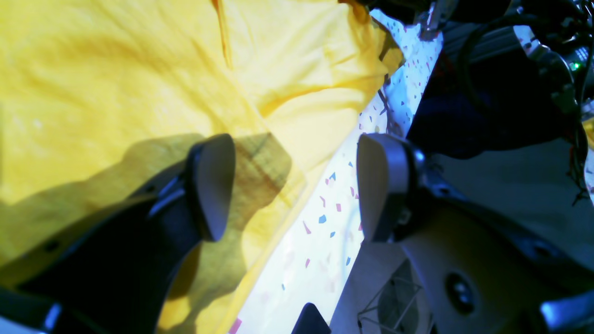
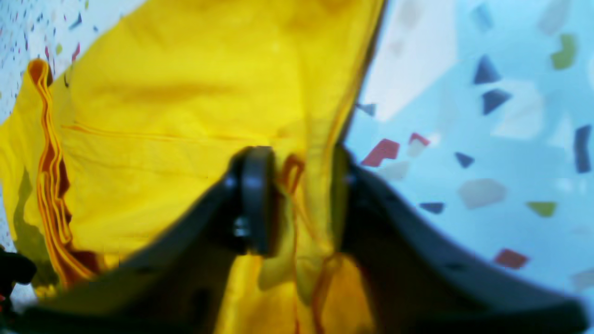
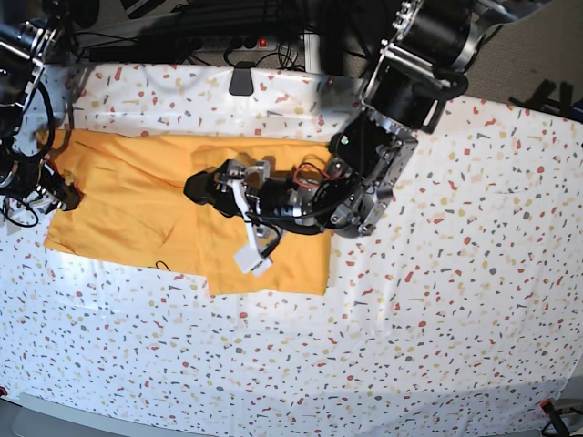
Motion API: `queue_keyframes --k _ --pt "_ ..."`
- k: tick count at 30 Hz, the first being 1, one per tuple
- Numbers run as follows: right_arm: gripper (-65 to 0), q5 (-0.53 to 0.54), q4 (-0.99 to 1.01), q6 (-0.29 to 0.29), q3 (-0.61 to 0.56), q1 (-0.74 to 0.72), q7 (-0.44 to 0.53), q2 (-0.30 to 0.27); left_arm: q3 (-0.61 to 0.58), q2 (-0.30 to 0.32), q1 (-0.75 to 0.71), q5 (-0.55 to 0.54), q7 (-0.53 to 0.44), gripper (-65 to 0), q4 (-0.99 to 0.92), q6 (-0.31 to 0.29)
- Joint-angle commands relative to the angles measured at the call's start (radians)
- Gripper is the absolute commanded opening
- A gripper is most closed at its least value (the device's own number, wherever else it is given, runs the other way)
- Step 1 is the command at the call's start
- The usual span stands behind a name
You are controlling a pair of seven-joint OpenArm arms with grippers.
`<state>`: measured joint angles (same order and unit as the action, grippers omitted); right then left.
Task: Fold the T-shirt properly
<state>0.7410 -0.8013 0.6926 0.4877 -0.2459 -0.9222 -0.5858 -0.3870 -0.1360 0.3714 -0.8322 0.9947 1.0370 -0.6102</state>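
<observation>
The right hand (image 2: pixel 301 204) is seen in its wrist view with a bunched fold of the T-shirt (image 2: pixel 176 116) caught between its two fingers, at the cloth's edge; the picture is blurred, so it cannot be told whether the fold is fully pinched. In the base view this hand (image 3: pixel 56 193) is at the garment's left edge, largely masked by dark cabling. The left hand (image 1: pixel 297 185) is held with its fingers (image 1: pixel 211 185) wide apart and nothing between them; one finger lies over yellow cloth, the other beyond the tabletop edge. In the base view the left hand (image 3: pixel 250 238) is held well above the middle of the shirt.

The T-shirt (image 3: pixel 137 214) is spread flat on the upper left part of the tabletop, wrinkled, with layered hems visible in the right wrist view. The tabletop is covered by a white tablecloth (image 3: pixel 437 300) speckled with small coloured flecks. Behind the far edge, dark cables and equipment (image 3: pixel 209 23) are noted. Part of the shirt is hidden under the left arm. The neck area is not made out.
</observation>
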Motion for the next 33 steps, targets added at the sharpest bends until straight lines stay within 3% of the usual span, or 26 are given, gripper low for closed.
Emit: queue_keyframes --k 1,3,8,12,18,21,25,29,33 --pt "-54.8 -0.004 -0.005 0.006 -0.006 -0.003 -0.046 -0.005 0.001 -0.013 0.028 -0.024 -0.016 -25.0 0.019 -0.012" --pt "-65.0 0.008 -0.016 0.006 -0.006 -0.003 -0.048 -0.005 0.001 -0.014 0.028 -0.024 -0.016 -25.0 0.019 -0.012" --pt "-65.0 0.153 -0.094 0.006 -0.006 -0.013 -0.155 -0.004 0.001 -0.013 0.028 -0.024 -0.015 -25.0 0.019 -0.012" --pt "-65.0 0.211 -0.18 0.006 -0.006 -0.043 -0.254 -0.004 0.001 -0.014 0.028 -0.068 0.086 -25.1 0.027 -0.012" --pt "-65.0 0.24 -0.224 0.006 -0.006 -0.092 -0.263 -0.004 0.001 -0.01 0.028 -0.061 0.142 -25.1 0.16 -0.012" --pt "-65.0 0.254 -0.224 0.006 -0.006 -0.114 -0.269 -0.004 0.001 -0.01 0.028 0.07 0.143 -25.1 0.257 -0.012" --pt "-65.0 0.354 -0.224 0.006 -0.006 -0.137 -0.321 -0.003 0.001 -0.01 0.028 0.33 0.141 -25.1 0.302 -0.005" --pt "-65.0 0.423 -0.225 0.006 -0.006 -0.148 -0.343 -0.001 0.001 -0.009 0.028 0.551 0.142 -25.1 0.302 0.082" --pt "-65.0 0.423 -0.225 0.006 -0.006 -0.172 -0.372 0.037 0.001 0.021 0.028 0.624 0.13 -25.1 0.302 0.126"
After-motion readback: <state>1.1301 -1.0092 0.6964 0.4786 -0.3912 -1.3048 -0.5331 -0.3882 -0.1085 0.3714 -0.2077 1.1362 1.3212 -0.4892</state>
